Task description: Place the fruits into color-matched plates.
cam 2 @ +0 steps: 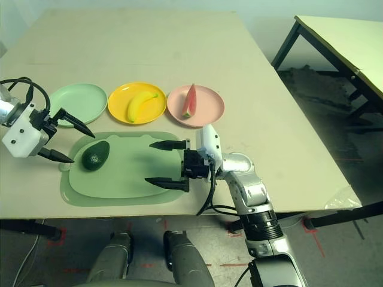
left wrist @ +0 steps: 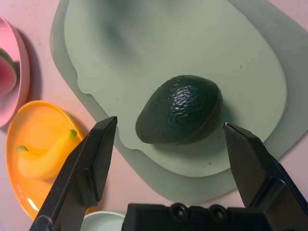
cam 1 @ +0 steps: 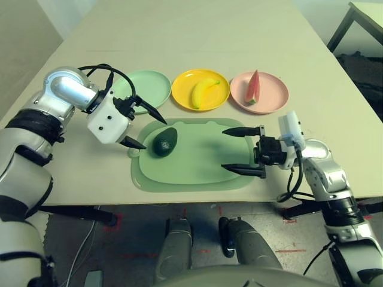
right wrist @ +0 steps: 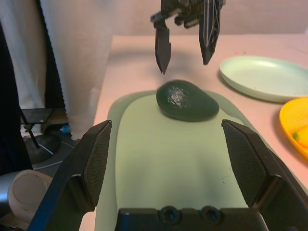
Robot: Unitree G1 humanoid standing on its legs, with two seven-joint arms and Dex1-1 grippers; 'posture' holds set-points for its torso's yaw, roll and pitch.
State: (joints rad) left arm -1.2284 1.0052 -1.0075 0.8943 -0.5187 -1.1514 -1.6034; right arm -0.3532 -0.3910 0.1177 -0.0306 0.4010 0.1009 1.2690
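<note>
A dark green avocado (cam 1: 164, 142) lies on the left part of the large green mat (cam 1: 197, 161). My left gripper (cam 1: 148, 127) hovers open just left of it, one fingertip on each side of the fruit's near end, not touching; the avocado (left wrist: 180, 109) sits between and beyond those fingers. My right gripper (cam 1: 237, 150) stands open over the mat's right side, empty, pointing toward the avocado (right wrist: 186, 100). Behind the mat stand an empty mint green plate (cam 1: 146, 86), a yellow plate (cam 1: 182, 86) holding the banana (cam 1: 203, 92), and a pale pink plate (cam 1: 272, 92) holding the watermelon wedge (cam 1: 252, 87).
The mat lies close to the table's front edge (cam 1: 179, 200). Bare tabletop stretches behind the plates and on both sides. A second table (cam 2: 341, 42) stands off to the right, across a gap of floor.
</note>
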